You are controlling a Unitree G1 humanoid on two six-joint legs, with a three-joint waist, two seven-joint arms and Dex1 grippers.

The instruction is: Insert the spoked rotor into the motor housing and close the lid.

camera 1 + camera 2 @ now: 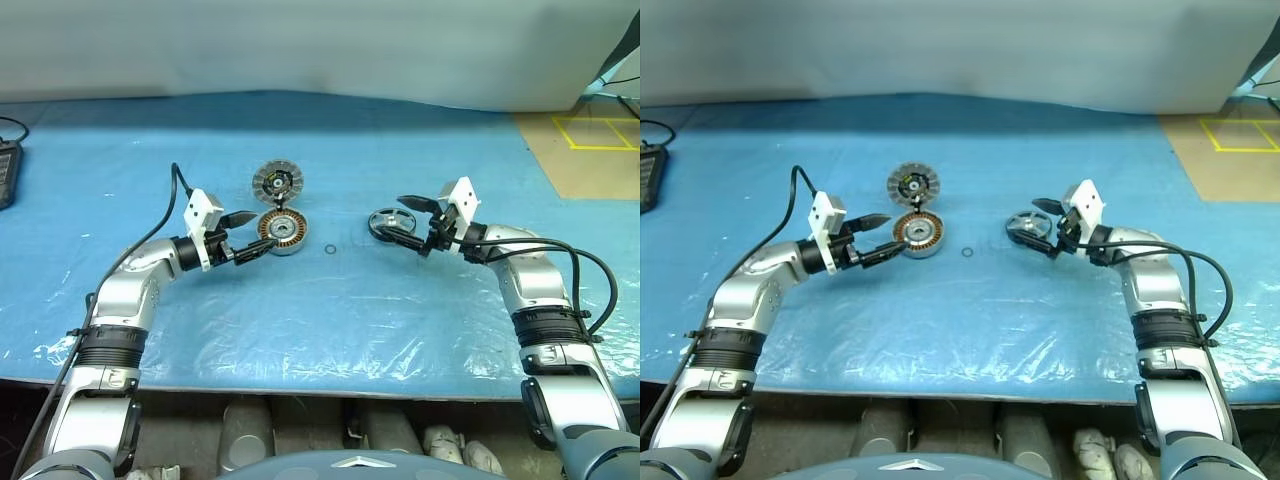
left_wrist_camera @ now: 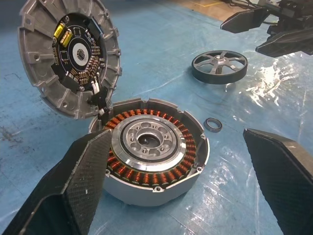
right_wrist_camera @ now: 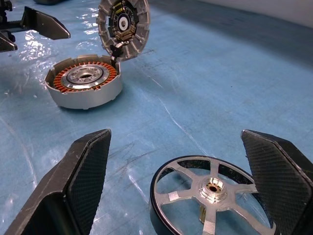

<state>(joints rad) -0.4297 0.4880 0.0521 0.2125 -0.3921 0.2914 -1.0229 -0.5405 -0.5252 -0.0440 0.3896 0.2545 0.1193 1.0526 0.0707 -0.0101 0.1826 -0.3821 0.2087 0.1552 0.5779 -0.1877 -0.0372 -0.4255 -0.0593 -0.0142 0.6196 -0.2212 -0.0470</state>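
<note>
Copper-wound motor housing (image 1: 283,231) sat bench (image 1: 330,320) centre, lid (image 1: 277,181) hinged up at 12 o'clock. Spoked rotor (image 3: 212,191) lay at 3 o'clock, between fingers of wide-open right hand (image 1: 411,225). Left hand (image 1: 248,236) open beside housing. Risk: off-centre pinch could tip rotor, jamming insertion.

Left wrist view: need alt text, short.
An open motor housing with a ring of copper windings sits on blue plastic sheeting between the left gripper's open black fingers. Its slotted lid stands tilted open behind it; beyond lie a small dark ring, the spoked rotor and the right gripper.
</note>
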